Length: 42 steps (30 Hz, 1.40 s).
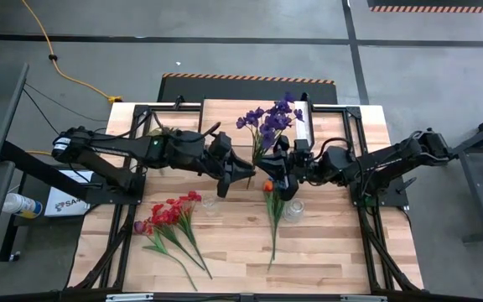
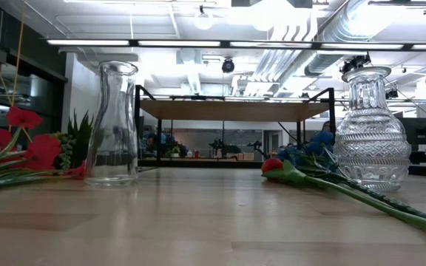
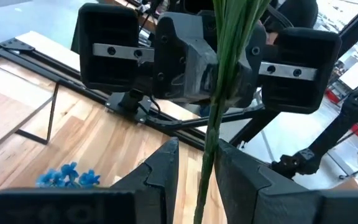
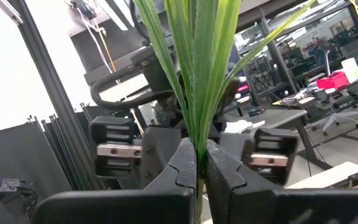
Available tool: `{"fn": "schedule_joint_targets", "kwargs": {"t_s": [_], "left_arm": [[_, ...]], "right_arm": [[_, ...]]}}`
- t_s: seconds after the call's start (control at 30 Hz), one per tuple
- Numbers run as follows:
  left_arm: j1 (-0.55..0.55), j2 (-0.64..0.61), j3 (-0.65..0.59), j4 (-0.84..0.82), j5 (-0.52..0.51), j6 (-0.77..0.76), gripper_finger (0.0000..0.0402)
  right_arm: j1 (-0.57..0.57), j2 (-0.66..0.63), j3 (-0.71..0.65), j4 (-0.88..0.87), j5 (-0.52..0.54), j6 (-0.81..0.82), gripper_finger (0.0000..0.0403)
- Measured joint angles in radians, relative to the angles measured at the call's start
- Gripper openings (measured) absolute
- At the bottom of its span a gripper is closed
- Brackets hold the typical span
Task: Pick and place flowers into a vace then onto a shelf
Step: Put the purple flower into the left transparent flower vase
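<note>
grey floor point(image 1: 225, 50), yellow cable point(image 1: 65, 75), ceiling lights point(image 2: 220, 43)

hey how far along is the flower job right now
Done: nothing yet. The plain vase and the cut-glass vase stand empty.

In hand: the right gripper is shut on the purple spray, held above the table; the left gripper is still partly open around the stem.

Left: the red flowers and the orange-bloomed spray lie on the table; nothing has reached the shelf.

Both arms reach to table centre, facing; left gripper point(image 3: 194, 171) partly closed on stem, right gripper point(image 4: 200, 165) clamped on stem.
</note>
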<state>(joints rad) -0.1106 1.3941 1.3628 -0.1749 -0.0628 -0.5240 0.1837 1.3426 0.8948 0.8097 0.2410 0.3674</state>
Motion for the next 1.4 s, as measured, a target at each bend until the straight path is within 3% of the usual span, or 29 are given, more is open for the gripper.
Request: {"fn": "schedule_joint_targets", "kwargs": {"t_s": [0.37,0.67,1.4], "left_arm": [[0.013,0.000,0.000,0.000,0.005,0.001,0.0129],[0.012,-0.002,0.000,0.001,0.006,0.010,0.0041],[0.013,-0.002,0.000,0.001,0.001,0.023,0.0040]], "right_arm": [[0.000,0.000,0.000,-0.002,-0.003,-0.001,0.0004],[0.000,0.000,0.000,-0.004,-0.002,-0.001,0.0003],[0.000,0.000,0.000,-0.004,-0.003,0.021,0.0023]]}}
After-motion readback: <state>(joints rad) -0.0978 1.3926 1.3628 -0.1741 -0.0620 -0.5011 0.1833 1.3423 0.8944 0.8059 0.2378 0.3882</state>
